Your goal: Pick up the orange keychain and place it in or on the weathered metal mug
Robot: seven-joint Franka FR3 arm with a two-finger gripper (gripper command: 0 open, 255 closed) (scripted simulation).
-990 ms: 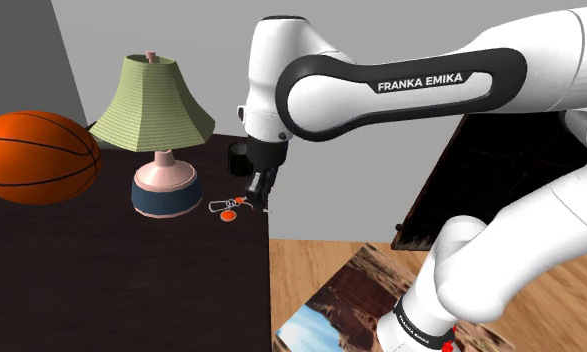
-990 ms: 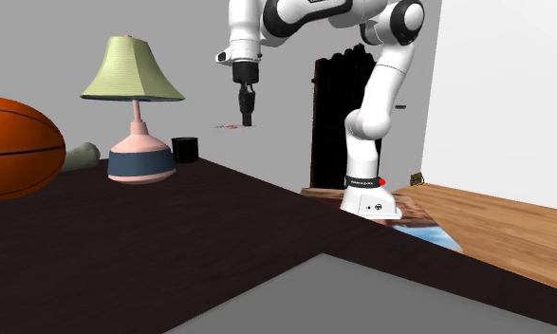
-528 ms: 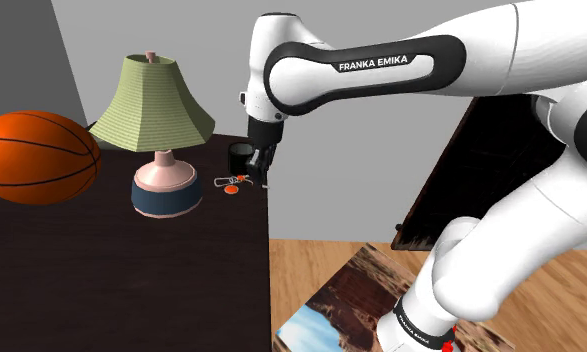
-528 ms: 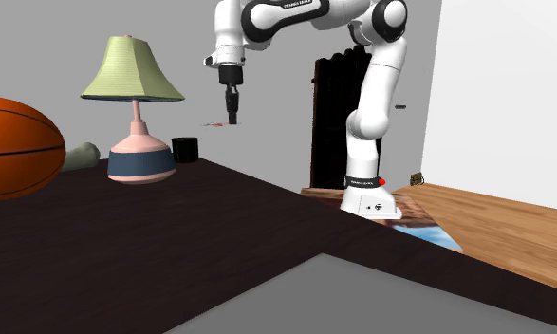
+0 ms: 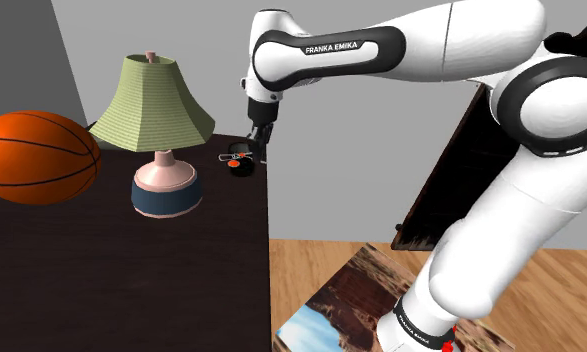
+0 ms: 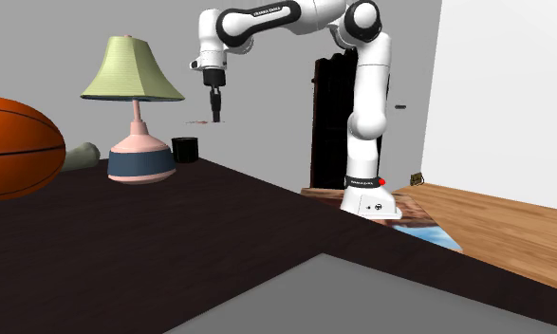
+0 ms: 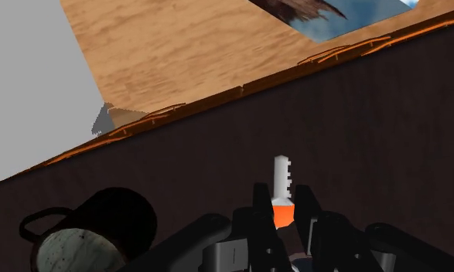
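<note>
My black gripper [image 5: 257, 138] is shut on the orange keychain [image 5: 239, 153], which hangs in the air with its ring and grey key trailing toward the lamp. In the wrist view both fingers [image 7: 261, 202] clasp the orange tag [image 7: 283, 214], and the grey key [image 7: 282, 178] sticks out past them. The dark mug [image 5: 244, 163] stands at the table's far corner, right behind the keychain in the shoulder view. The mug [image 7: 100, 229] lies off to the side of the gripper [image 7: 283, 202] in the wrist view, its pale weathered inside showing. In the second exterior view the gripper [image 6: 215, 115] hangs above and a little right of the mug [image 6: 184, 149].
A lamp [image 5: 153, 125] with a green shade and pink-and-blue base stands next to the mug. An orange basketball [image 5: 36, 157] rests at the shoulder view's left. The dark table's edge [image 5: 268, 230] drops to a wooden floor with a picture rug [image 5: 346, 305].
The arm has carried the keychain away from the lamp's base toward the table's far corner, and it now hangs beside the mug. The fingers stayed shut on it.
</note>
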